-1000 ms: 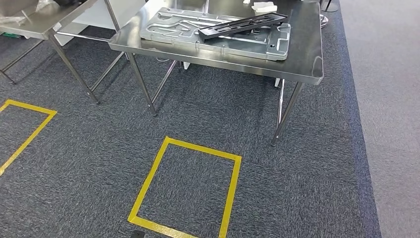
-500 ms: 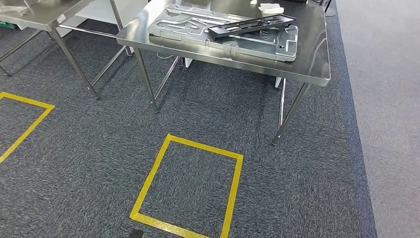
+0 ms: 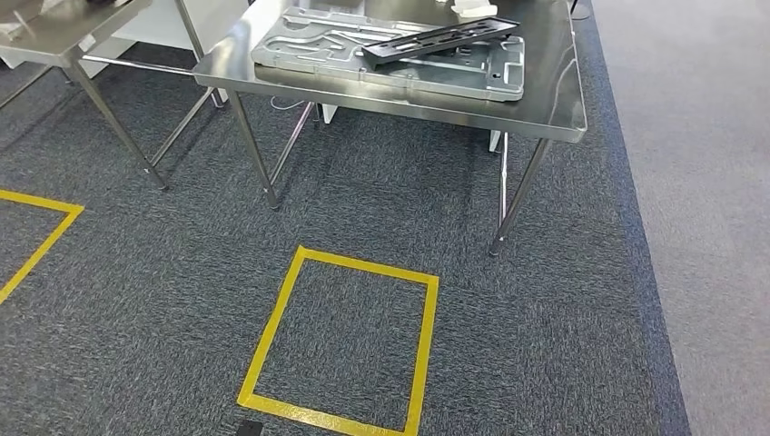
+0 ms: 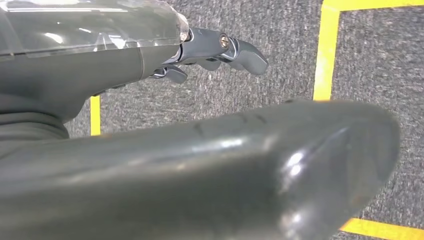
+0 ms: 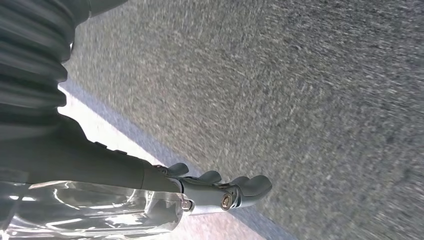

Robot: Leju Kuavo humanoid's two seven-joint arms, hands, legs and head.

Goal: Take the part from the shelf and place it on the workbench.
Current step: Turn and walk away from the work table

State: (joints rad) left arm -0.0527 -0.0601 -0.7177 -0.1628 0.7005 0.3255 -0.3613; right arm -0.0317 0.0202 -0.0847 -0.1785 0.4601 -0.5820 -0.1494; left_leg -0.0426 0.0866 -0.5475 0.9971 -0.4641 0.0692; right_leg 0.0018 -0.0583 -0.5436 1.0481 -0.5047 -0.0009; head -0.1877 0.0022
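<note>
A steel workbench (image 3: 549, 104) stands ahead in the head view. On it lies a large silver stamped metal plate (image 3: 309, 45), and a long black part (image 3: 440, 38) rests slantwise across that plate. My left hand (image 4: 220, 47) hangs over the dark carpet beside yellow tape, its fingers loosely stretched out and holding nothing. My right hand (image 5: 220, 192) also hangs above the carpet with its fingers extended and nothing in them. Both hands are well short of the workbench.
A yellow tape square (image 3: 340, 341) marks the carpet just before the workbench. A second steel table (image 3: 54, 41) stands at the left, with another yellow tape outline (image 3: 36, 241) below it. Lighter grey floor (image 3: 708, 182) runs along the right. A white object (image 3: 474, 9) lies at the bench's far edge.
The whole picture has shifted: the camera has swayed, and the workbench now sits a little further left and higher in view. Nothing on the bench has moved.
</note>
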